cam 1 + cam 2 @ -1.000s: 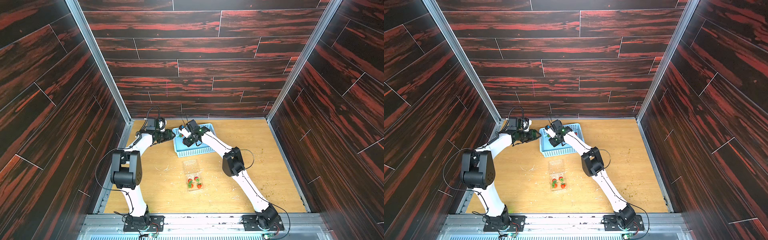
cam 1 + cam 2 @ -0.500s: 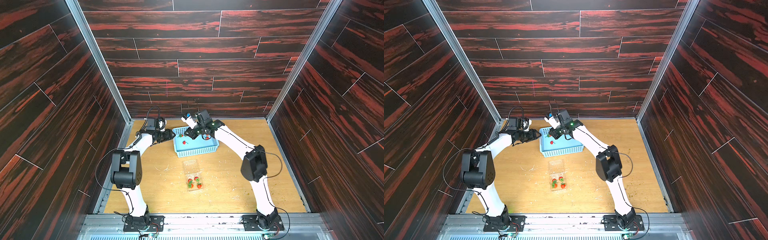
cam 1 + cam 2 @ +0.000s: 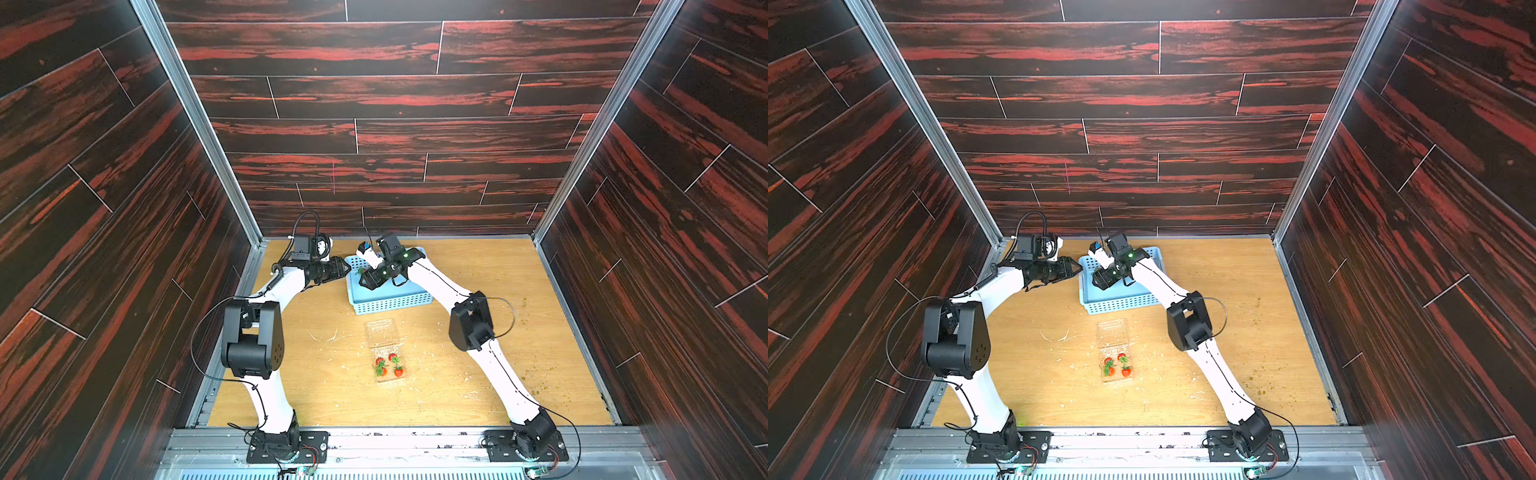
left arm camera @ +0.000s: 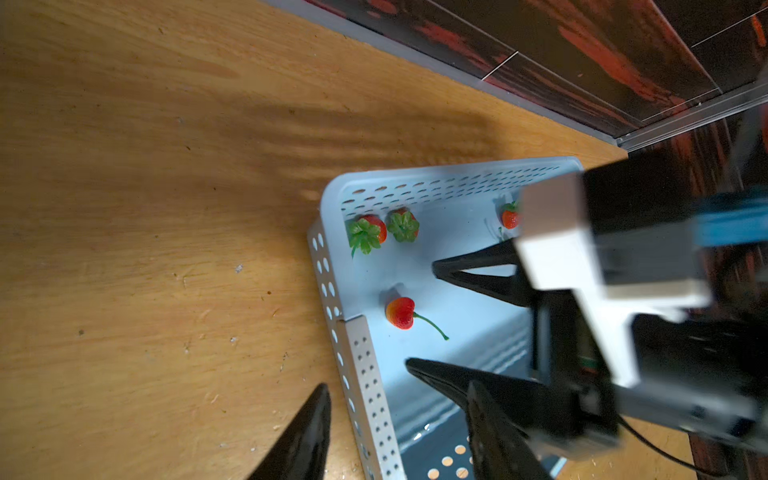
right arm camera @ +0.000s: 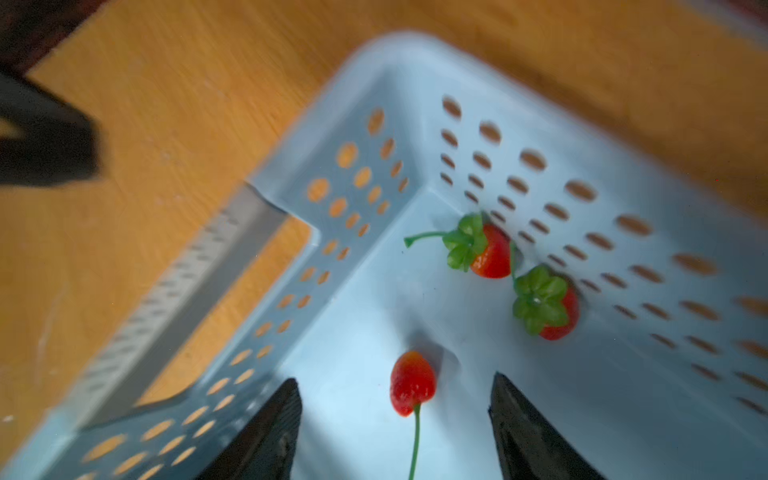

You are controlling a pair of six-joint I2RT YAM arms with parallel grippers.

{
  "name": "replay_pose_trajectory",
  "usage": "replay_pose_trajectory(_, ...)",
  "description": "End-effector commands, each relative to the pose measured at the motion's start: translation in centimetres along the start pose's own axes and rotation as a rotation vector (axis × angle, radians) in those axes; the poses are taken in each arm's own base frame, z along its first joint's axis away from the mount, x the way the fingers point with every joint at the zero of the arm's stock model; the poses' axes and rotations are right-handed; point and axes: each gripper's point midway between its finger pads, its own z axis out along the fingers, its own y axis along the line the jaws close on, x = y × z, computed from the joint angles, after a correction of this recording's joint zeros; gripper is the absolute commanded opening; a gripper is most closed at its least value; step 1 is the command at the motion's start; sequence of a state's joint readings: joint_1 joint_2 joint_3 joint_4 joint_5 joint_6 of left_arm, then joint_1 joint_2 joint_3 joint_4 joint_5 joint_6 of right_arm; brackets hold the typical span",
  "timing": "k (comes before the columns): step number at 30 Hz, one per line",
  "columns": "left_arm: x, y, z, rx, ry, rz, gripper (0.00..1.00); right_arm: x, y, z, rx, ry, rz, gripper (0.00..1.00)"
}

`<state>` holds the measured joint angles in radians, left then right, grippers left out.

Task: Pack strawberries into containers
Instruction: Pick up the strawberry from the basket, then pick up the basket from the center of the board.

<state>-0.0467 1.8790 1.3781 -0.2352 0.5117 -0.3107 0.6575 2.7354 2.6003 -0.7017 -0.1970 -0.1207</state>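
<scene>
The right gripper [image 5: 393,379], wide open and empty, brackets a red stemmed strawberry [image 5: 412,382] in the light blue perforated plastic basket [image 5: 519,124], ready to pinch; the half-open left gripper [image 4: 397,385] hangs still above its wall, not touching it.

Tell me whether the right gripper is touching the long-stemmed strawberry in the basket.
Apart. In the right wrist view, the right gripper stands open around the strawberry, with bare basket floor showing on each side of the berry.

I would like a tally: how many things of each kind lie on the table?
Strawberries in basket: 4
Strawberries in clamshell: 4
Blue basket: 1
Clear clamshell: 1
Total: 10
</scene>
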Motion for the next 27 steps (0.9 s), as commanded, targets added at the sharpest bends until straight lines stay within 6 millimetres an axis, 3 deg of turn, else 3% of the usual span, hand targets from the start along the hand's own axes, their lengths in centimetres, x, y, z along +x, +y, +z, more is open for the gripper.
replay_pose_trajectory(1,-0.5,0.0,-0.1,-0.001,-0.004,0.012,0.54,0.3,-0.5,0.0,0.004,0.012,0.030,0.77)
replay_pose_trajectory(9,-0.5,-0.2,-0.1,0.009,-0.002,0.013,0.54,1.8,-1.0,1.4,-0.046,0.035,0.098,0.82)
replay_pose_trajectory(19,-0.4,0.0,0.4,0.026,0.015,0.008,0.54,2.6,-0.2,2.4,-0.123,0.043,0.179,0.83)
replay_pose_trajectory(23,-0.4,0.1,0.5,0.030,0.012,0.005,0.54,3.9,-0.2,3.2,-0.130,0.077,0.218,0.80)
replay_pose_trajectory(27,-0.2,0.4,1.0,0.036,0.021,-0.007,0.52,3.5,0.5,3.5,-0.164,0.061,0.229,0.71)
